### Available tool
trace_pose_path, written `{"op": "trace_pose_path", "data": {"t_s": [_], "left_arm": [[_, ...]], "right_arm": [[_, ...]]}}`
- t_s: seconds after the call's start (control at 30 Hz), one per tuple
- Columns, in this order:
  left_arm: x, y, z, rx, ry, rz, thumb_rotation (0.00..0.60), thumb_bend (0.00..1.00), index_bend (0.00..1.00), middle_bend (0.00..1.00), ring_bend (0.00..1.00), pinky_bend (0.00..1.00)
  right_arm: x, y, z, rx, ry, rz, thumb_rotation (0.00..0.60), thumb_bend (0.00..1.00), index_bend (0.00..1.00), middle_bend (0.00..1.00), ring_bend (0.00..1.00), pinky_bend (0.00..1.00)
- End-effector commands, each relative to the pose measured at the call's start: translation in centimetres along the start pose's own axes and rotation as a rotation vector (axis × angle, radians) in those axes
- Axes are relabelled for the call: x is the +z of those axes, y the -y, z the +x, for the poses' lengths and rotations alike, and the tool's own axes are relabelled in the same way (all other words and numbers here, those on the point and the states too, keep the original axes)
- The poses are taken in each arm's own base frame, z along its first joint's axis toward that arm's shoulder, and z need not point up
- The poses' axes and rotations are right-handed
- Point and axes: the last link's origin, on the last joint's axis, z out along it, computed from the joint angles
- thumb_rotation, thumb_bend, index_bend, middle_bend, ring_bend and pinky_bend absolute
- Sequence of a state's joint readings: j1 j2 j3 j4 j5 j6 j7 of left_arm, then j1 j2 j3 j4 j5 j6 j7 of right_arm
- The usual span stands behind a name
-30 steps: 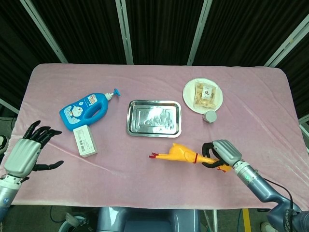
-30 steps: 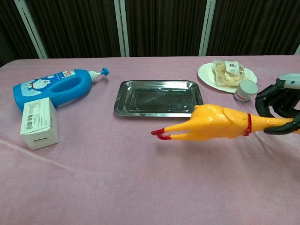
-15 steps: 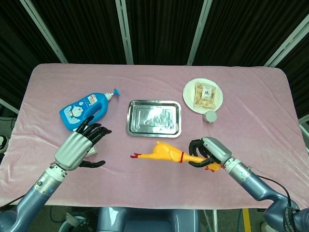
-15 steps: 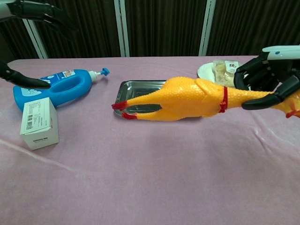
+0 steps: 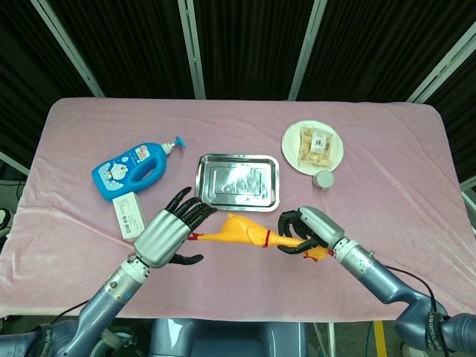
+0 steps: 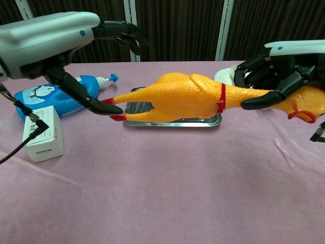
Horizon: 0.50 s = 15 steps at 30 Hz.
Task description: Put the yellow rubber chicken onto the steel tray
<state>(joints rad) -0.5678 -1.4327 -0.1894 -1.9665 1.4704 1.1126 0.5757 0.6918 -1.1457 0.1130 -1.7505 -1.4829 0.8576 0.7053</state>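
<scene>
Head view: the right hand (image 5: 303, 229) grasps the neck of the yellow rubber chicken (image 5: 236, 230), carried just near of the rectangular steel tray (image 5: 237, 181). The left hand (image 5: 169, 232), fingers spread, holds nothing beside its feet.

Chest view: the chicken hangs off the table before the tray; next, carry it farther and lower it in.

No lettering on the box label (image 5: 320, 140) resolves legibly.

steel tray (image 6: 172, 122) mostly hidden behind yellow rubber chicken (image 6: 188, 96) in chest view — white plate (image 6: 219, 76) nearly all covered by right hand (image 6: 277, 71); box (image 6: 43, 133) label unreadable.
</scene>
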Motion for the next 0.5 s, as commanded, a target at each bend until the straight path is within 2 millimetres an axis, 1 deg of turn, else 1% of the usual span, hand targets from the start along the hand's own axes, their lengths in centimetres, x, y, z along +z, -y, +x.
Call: {"op": "trace_pose_path", "data": {"t_s": [0.03, 0.27, 0.4, 0.5], "left_arm": [[1.5, -1.1, -0.8, -0.011, 0.000, -0.002, 0.600, 0.00, 0.15, 0.19, 0.14, 0.05], [3.6, -2.5, -2.0, -0.037, 0.011, -0.002, 0.600, 0.00, 0.16, 0.20, 0.14, 0.05], [4.4, -3.1, -2.4, -0.049, 0.018, -0.001, 0.600, 0.01, 0.18, 0.20, 0.14, 0.06], [4.8, -3.5, -2.7, -0.066, 0.025, -0.003, 0.600, 0.09, 0.21, 0.24, 0.17, 0.13]], "right_arm": [[0.2, 0.3, -0.3, 0.000, 0.009, 0.009, 0.600, 0.49, 1.00, 0.82, 0.83, 0.93], [0.5, 1.0, -0.8, 0.001, 0.023, 0.031, 0.600, 0.49, 1.00, 0.82, 0.83, 0.93], [0.5, 1.3, -0.9, -0.002, 0.027, 0.040, 0.600, 0.49, 1.00, 0.82, 0.83, 0.93], [0.5, 1.3, -1.0, 0.000, 0.031, 0.038, 0.600, 0.49, 1.00, 0.82, 0.83, 0.93]]}}
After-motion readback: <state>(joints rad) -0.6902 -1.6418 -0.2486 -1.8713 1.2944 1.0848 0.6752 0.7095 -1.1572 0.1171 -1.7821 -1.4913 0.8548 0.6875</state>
